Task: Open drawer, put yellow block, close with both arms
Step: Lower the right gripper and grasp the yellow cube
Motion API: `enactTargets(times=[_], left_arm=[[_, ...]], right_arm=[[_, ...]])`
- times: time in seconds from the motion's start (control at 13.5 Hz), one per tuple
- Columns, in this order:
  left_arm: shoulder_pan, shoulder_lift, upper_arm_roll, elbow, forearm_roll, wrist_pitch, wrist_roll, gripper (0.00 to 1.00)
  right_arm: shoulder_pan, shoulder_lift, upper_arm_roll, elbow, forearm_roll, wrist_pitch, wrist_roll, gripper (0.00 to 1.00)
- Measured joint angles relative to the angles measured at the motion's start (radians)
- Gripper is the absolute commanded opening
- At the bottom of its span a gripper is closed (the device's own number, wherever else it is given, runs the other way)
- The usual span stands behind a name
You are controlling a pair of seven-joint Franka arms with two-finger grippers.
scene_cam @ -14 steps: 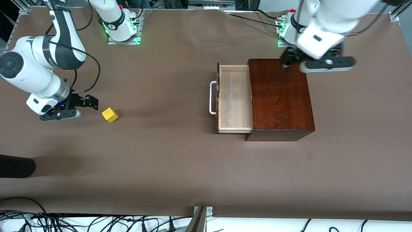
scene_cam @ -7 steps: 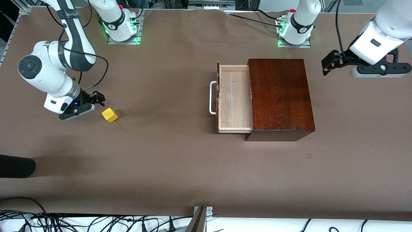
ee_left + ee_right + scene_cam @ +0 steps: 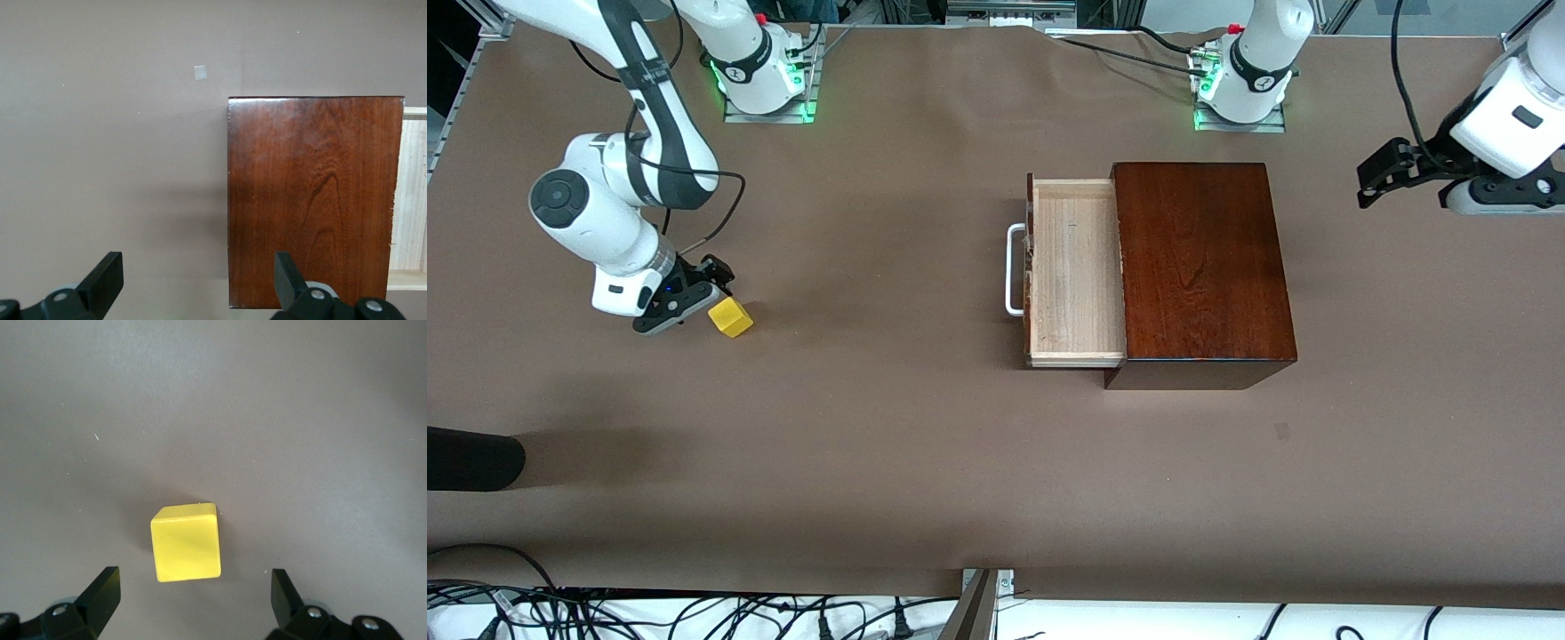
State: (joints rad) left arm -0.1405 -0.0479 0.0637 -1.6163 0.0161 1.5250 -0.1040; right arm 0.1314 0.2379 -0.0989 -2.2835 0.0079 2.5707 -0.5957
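The drawer [image 3: 1074,271] stands pulled out of the reddish-brown box [image 3: 1200,267], its white handle [image 3: 1012,269] toward the right arm's end; the pale tray is empty. The yellow block [image 3: 730,316] lies on the table near the right arm's end. My right gripper [image 3: 713,277] is open and low just beside the block; in the right wrist view the block [image 3: 186,541] sits just ahead of the open gripper [image 3: 193,597], not between the fingers. My left gripper [image 3: 1376,182] is open and empty over the table past the box, toward the left arm's end. The left wrist view shows the box [image 3: 313,200] beyond the open gripper [image 3: 197,280].
A dark rounded object [image 3: 471,458] lies back from the table's edge nearest the front camera, at the right arm's end. A small tape patch [image 3: 1282,431] sits on the brown cover nearer the front camera than the box. Cables hang below that edge.
My right gripper has moved in toward the yellow block. My left gripper has left the box top and swung out toward the left arm's end of the table.
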Motion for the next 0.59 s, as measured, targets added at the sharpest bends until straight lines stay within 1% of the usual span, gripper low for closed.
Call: enactTargets(times=[0.22,0.59], left_arm=[[0.032,-0.001,0.002,0.0,-0.019,0.011,0.023,1.0],[0.045,-0.004,0.002,0.001,-0.019,0.022,0.026,1.0]], right_arm=[[0.0,0.042,0.002,-0.004,0.0,0.058,-0.026,1.0],[0.0,0.104,0.014,-0.005,0.0,0.139,-0.036,1.0]])
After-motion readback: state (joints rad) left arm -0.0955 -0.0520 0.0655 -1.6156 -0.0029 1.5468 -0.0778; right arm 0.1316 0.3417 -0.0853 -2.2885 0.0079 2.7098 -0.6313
